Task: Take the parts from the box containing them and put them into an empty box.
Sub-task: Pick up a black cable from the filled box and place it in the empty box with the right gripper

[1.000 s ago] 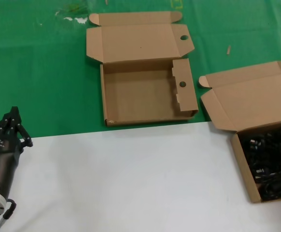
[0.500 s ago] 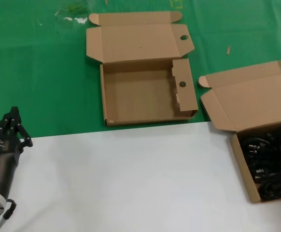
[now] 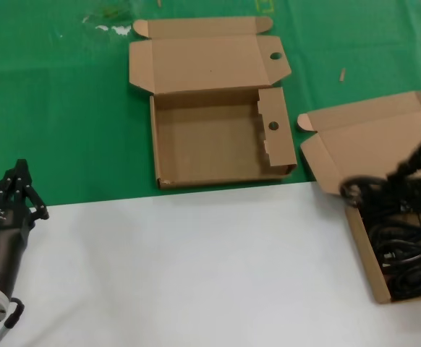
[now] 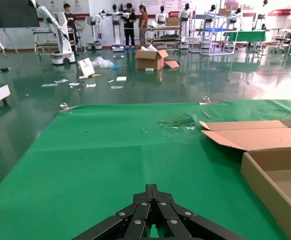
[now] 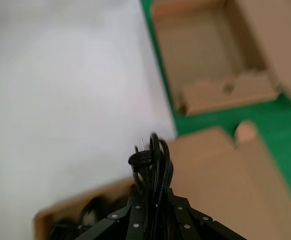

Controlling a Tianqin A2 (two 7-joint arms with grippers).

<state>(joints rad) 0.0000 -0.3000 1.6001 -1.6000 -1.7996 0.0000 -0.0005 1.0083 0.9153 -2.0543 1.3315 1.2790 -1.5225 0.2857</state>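
The box containing the parts point(image 3: 360, 249) lies open at the right edge, with black coiled cables point(image 3: 409, 264) inside and its plain lid point(image 3: 373, 144) folded back. My right gripper point(image 3: 397, 176) hangs just above that box, shut on one cable bundle point(image 3: 356, 189) whose plug point(image 5: 141, 159) sticks out past the fingertips. In the right wrist view the same gripper point(image 5: 153, 192) clamps the cable point(image 5: 158, 165). The empty box point(image 3: 210, 148) with round holes in its flaps lies open at the centre back point(image 5: 200, 50). My left gripper point(image 3: 21, 170) rests shut at the near left point(image 4: 153, 188).
A white surface point(image 3: 196, 267) covers the near half of the table and a green mat point(image 3: 66, 108) the far half. The empty box's lid point(image 3: 203, 61) lies flat behind it. In the left wrist view the empty box's wall point(image 4: 265, 182) shows to one side.
My right gripper has come into the head view above the box of cables, holding one bundle lifted over its far edge. The left arm has not moved.
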